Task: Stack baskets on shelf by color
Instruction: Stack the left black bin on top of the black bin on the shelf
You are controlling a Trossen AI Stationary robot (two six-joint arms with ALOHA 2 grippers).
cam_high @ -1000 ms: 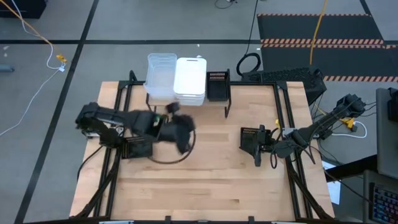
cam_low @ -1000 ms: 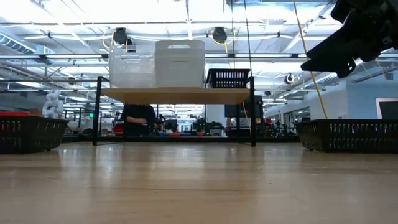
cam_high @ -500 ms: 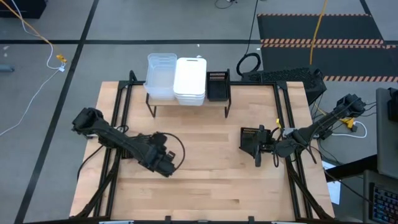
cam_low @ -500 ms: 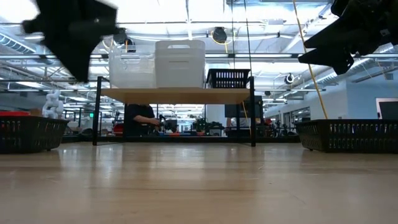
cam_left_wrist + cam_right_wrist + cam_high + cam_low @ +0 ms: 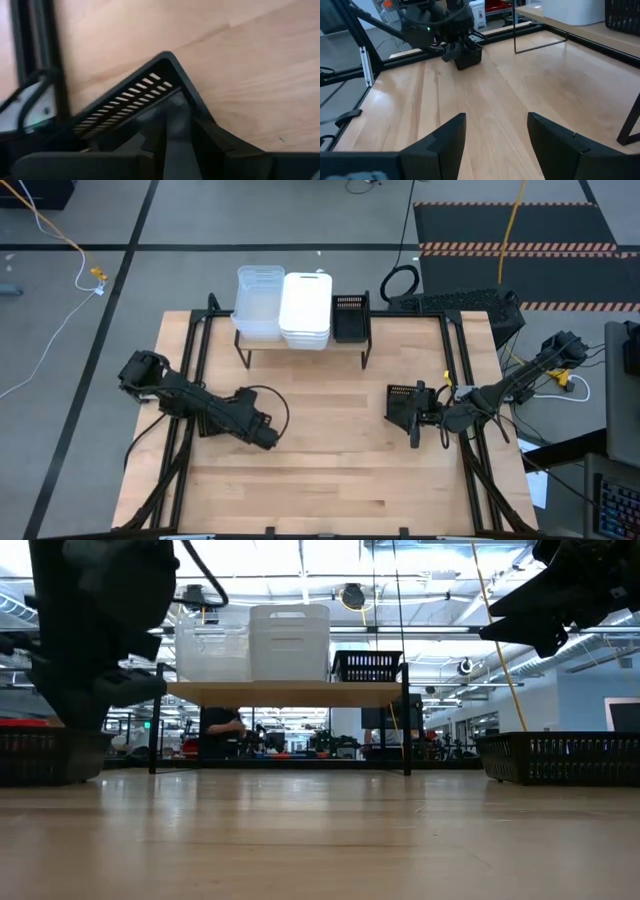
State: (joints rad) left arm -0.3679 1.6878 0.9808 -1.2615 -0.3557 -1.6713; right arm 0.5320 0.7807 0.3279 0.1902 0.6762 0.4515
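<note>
On the shelf [image 5: 300, 692] stand a stack of clear baskets [image 5: 258, 305], a stack of white baskets [image 5: 305, 310] and one black basket [image 5: 349, 317]. Two more black baskets rest on the tabletop. The left one [image 5: 125, 92] lies under my left gripper [image 5: 258, 428], which hangs low over one of its corners. In the right wrist view that gripper sits just above this basket [image 5: 468, 58]; whether they touch cannot be told. The right one [image 5: 400, 400] lies beside my right gripper [image 5: 416, 425], which is open, raised and holds nothing.
Bare light wood tabletop [image 5: 340, 470] stretches between the two arms and toward the near edge. Black frame rails [image 5: 460, 370] run along both sides of the table. Cables [image 5: 285, 415] loop around the left arm. A person [image 5: 222, 730] shows in the room beyond the shelf.
My left arm has swung away from the shelf toward the table's near edge. It then drew back a little and came down low over the left black basket. That basket has stayed in place on the table.
</note>
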